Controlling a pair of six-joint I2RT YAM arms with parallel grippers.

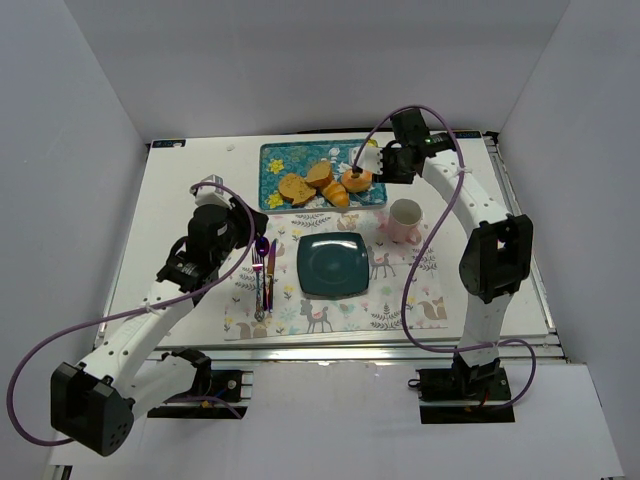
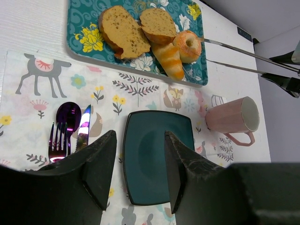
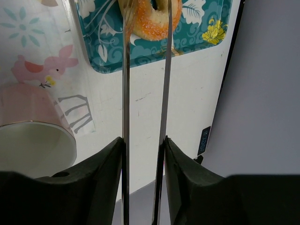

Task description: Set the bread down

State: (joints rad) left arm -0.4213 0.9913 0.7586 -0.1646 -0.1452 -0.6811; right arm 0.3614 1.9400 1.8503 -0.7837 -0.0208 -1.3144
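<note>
Your right gripper [image 3: 143, 146] is clamped on a pair of tongs [image 3: 125, 93], its fingers pressing the two metal arms from outside, and the tong tips reach the ring-shaped bread [image 3: 151, 18]. That piece lies on the patterned tray [image 3: 201, 33] beyond the dark plate [image 1: 333, 264], toward the plate's far right corner, touching a long striped roll [image 2: 168, 58]. You cannot tell from these views whether the tips already grip the ring. Slide them on until they straddle its widest part, then squeeze gently, since it looks soft and could crush or pop out sideways. Lift straight up before swinging back toward the plate, and keep clear of the pink mug [image 2: 229, 119], which stands just beside the plate's far right corner. Your left gripper [image 2: 139, 161] hangs above the cutlery just left of the plate with its fingers apart — draw it farther to the left so the landing spot stays free.
</note>
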